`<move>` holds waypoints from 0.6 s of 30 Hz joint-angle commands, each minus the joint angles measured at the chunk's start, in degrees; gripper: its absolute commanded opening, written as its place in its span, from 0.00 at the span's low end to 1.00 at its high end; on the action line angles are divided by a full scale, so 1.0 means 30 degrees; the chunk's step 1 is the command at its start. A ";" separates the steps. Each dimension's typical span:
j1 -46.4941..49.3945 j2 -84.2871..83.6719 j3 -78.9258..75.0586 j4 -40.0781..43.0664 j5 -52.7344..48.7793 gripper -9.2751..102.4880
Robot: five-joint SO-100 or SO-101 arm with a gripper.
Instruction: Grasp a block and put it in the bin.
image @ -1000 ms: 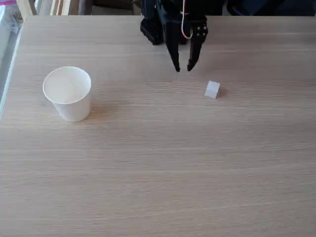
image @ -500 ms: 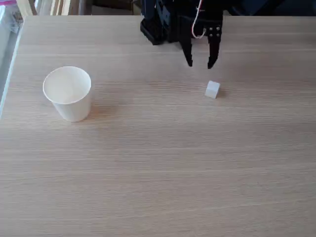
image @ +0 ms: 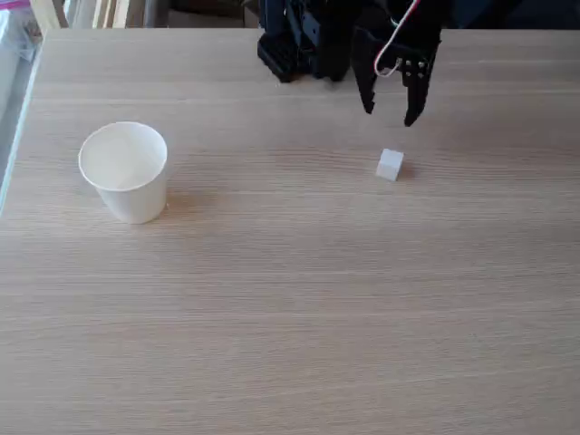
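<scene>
No brand, label or writing can be read on anything in the fixed view. The black gripper (image: pixel 391 118) hangs at the far side of the wooden table (image: pixel 299 308), its two fingers pointing down toward the tabletop and spread apart with a clear gap between their tips; nothing sits between them and they touch nothing. A red and white wire (image: pixel 391 47) loops along the gripper's body above the fingers, and the arm's dark base (image: pixel 294 41) stands just to the left at the table's far edge. The block (image: pixel 390 164), a small white cube with softened edges, lies on the table just in front of the fingertips, roughly in line with the gap between them yet apart from both. The bin (image: pixel 127 171), a white paper cup with a rolled rim, stands upright well to the left of the block, its mouth open and its inside plain white.
</scene>
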 commanded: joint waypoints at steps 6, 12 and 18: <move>-0.0850 -0.2168 -0.1582 -0.0908 0.0234 0.37; -0.1084 -0.3311 -0.1611 -0.2256 0.0059 0.36; -0.1143 -0.4365 -0.1787 -0.3428 -0.0967 0.36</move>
